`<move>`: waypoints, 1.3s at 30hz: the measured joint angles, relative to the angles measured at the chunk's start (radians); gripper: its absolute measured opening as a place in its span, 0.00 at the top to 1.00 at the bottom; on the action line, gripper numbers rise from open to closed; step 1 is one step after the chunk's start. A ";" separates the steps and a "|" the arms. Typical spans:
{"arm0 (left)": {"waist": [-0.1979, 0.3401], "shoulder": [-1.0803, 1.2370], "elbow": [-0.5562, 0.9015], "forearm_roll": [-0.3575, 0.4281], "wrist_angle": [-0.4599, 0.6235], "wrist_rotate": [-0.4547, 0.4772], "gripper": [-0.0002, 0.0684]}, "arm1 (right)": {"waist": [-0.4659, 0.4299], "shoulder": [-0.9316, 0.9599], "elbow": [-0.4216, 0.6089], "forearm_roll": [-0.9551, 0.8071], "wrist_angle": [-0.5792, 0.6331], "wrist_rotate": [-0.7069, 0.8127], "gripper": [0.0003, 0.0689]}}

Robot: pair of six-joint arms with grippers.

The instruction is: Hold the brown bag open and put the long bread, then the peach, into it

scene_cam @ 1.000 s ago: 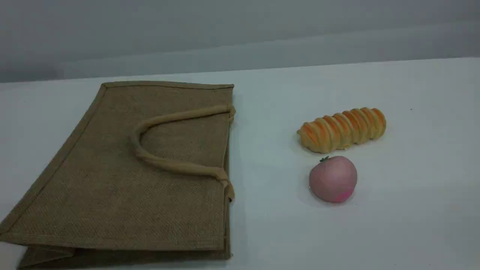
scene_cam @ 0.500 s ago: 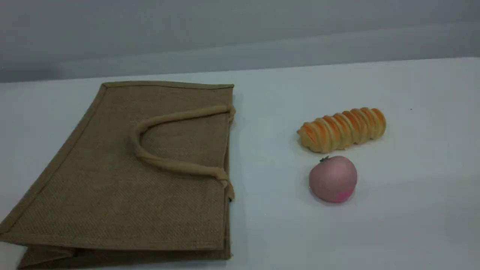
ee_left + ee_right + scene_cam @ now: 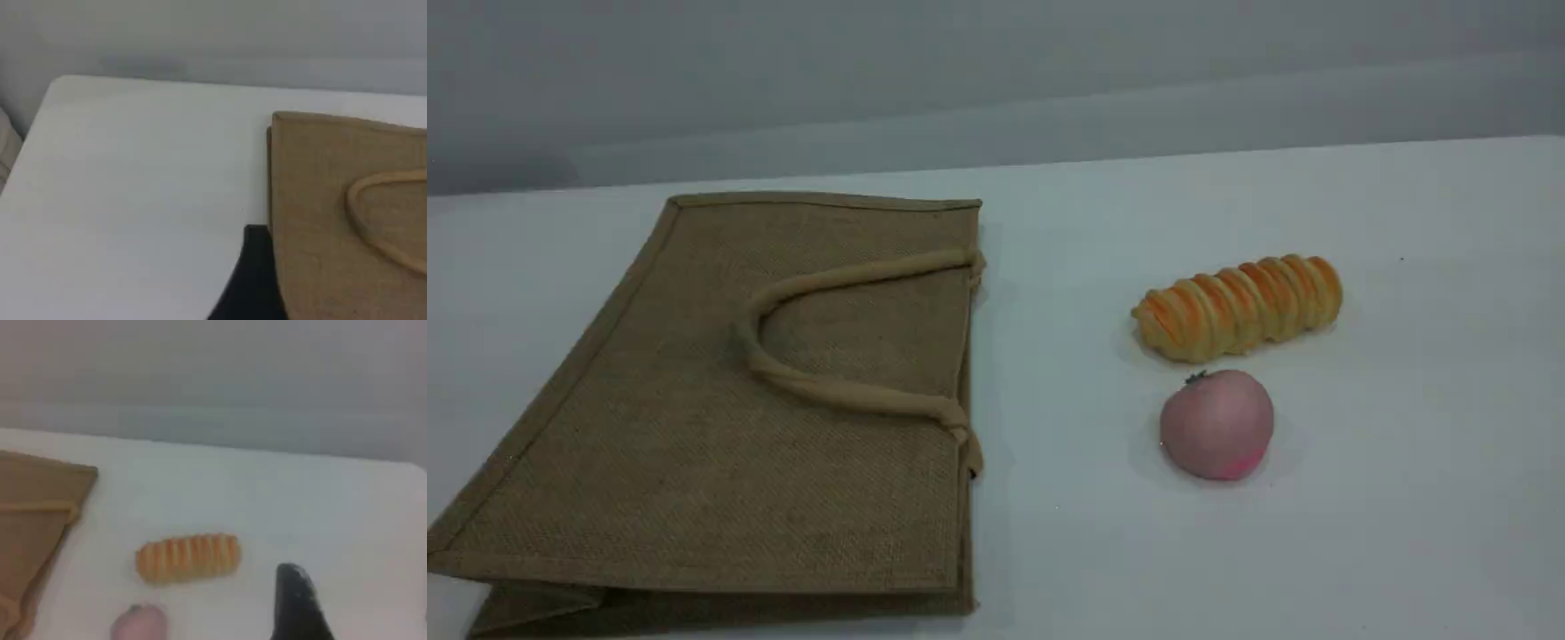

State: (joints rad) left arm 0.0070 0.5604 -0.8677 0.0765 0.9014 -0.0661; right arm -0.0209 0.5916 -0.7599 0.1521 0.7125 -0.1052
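The brown bag (image 3: 694,444) lies flat on the left of the table, its mouth edge facing right and a tan loop handle (image 3: 827,389) resting on top. Right of it sits the long bread (image 3: 1238,307), with the peach (image 3: 1216,425) just in front. Neither arm shows in the scene view. In the left wrist view a dark fingertip (image 3: 250,280) hovers by the bag (image 3: 320,220) edge, holding nothing. The right wrist view shows a dark fingertip (image 3: 297,600) right of the bread (image 3: 188,557) and peach (image 3: 138,623), apart from both.
The white table (image 3: 1405,489) ends at a grey wall behind. The bag (image 3: 33,513) reaches the scene view's lower left corner. The table's left edge shows in the left wrist view.
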 joint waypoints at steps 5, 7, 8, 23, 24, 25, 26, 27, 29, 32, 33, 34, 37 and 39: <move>-0.031 0.210 -0.081 -0.005 -0.039 0.000 0.16 | 0.000 0.133 -0.027 0.009 -0.060 0.000 0.49; -0.046 0.292 -0.110 0.001 -0.048 0.000 0.16 | 0.000 0.179 -0.047 0.009 -0.067 0.000 0.49; -0.049 0.343 -0.122 0.001 -0.047 0.000 0.16 | 0.000 0.203 -0.056 0.009 -0.067 0.000 0.49; -0.050 0.828 -0.288 0.029 -0.115 -0.081 0.16 | 0.000 0.472 -0.186 0.007 -0.047 -0.001 0.49; -0.050 0.849 -0.295 0.027 -0.123 -0.083 0.16 | 0.000 0.488 -0.197 0.007 -0.045 -0.001 0.49; -0.050 0.872 -0.299 0.027 -0.132 -0.093 0.16 | 0.000 0.501 -0.207 0.007 -0.043 -0.001 0.49; -0.050 0.898 -0.303 0.025 -0.140 -0.105 0.16 | 0.000 0.516 -0.215 0.007 -0.042 -0.001 0.49; -0.050 0.917 -0.305 0.025 -0.153 -0.120 0.16 | 0.000 0.530 -0.224 0.007 -0.041 -0.001 0.49; -0.056 0.962 -0.305 0.022 -0.172 -0.139 0.16 | 0.000 0.554 -0.237 0.007 -0.040 -0.001 0.49; -0.078 1.023 -0.312 0.022 -0.192 -0.154 0.16 | 0.000 0.590 -0.248 0.007 -0.038 -0.001 0.49; -0.087 1.047 -0.317 0.022 -0.200 -0.156 0.16 | 0.000 0.601 -0.249 0.007 -0.037 -0.001 0.49; -0.098 1.071 -0.327 0.022 -0.200 -0.163 0.16 | 0.000 0.611 -0.251 0.007 -0.037 -0.001 0.49; -0.131 1.142 -0.356 0.021 -0.202 -0.200 0.16 | 0.000 0.635 -0.255 0.005 -0.040 -0.001 0.49; -0.151 1.179 -0.373 0.021 -0.204 -0.221 0.16 | 0.000 0.649 -0.255 0.003 -0.042 -0.001 0.49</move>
State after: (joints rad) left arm -0.1443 1.7394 -1.2408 0.0973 0.6972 -0.2872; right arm -0.0209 1.2408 -1.0152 0.1548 0.6707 -0.1061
